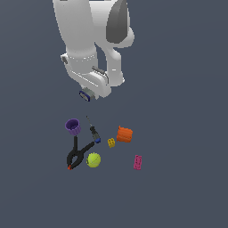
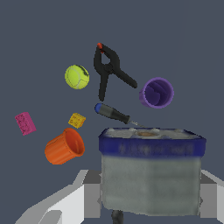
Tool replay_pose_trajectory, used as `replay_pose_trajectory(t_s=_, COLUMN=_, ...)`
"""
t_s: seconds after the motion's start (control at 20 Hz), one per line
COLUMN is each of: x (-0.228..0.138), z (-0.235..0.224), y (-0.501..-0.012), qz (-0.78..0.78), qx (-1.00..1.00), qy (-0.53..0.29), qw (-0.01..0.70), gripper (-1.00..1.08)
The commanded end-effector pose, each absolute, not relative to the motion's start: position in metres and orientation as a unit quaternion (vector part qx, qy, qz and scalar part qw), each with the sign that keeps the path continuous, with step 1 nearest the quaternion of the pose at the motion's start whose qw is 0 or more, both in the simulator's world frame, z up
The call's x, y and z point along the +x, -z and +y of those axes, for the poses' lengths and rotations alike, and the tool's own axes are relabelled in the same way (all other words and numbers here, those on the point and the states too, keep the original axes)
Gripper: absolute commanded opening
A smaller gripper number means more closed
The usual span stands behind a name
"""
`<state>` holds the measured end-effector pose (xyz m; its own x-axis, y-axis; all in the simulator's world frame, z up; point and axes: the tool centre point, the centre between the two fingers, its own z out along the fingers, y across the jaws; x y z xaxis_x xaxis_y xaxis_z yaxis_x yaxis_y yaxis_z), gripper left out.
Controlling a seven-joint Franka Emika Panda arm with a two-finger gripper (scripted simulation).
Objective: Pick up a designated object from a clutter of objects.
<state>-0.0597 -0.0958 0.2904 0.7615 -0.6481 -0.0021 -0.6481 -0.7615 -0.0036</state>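
Note:
The designated object [image 2: 151,175] is a stubby grey-silver piece with a dark blue band, filling the wrist view between my fingers [image 2: 81,194]. In the exterior view it [image 1: 85,94] hangs under the white hand, well above the floor. My gripper [image 1: 87,92] is shut on it. The clutter of objects lies below: purple cup [image 1: 73,126], black spring clamp [image 1: 79,153], yellow-green ball [image 1: 93,160], screwdriver [image 1: 93,130], yellow brick [image 1: 111,142], orange ribbed cup [image 1: 124,134] and pink brick [image 1: 137,162].
The wrist view shows the same items past the held piece: cup [image 2: 156,92], clamp [image 2: 109,70], ball [image 2: 77,77], screwdriver [image 2: 113,113], orange cup [image 2: 64,146], yellow brick [image 2: 77,120], pink brick [image 2: 25,123]. Everything rests on a plain dark grey floor.

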Motion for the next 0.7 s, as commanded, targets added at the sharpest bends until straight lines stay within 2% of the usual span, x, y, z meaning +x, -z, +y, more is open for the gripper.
replay_pose_trajectory(t_s=0.0, x=-0.065, z=-0.116, y=-0.308, qz=0.345, qx=-0.939, qy=-0.001, qw=0.002, gripper=-1.00)
replay_pose_trajectory(t_s=0.35, x=-0.072, z=-0.153, y=-0.342, qz=0.345, qx=-0.939, qy=0.000, qw=0.001, gripper=-1.00)
replay_pose_trajectory(t_s=0.65, x=-0.073, z=-0.163, y=-0.351, qz=0.345, qx=-0.939, qy=0.000, qw=0.000, gripper=-1.00)
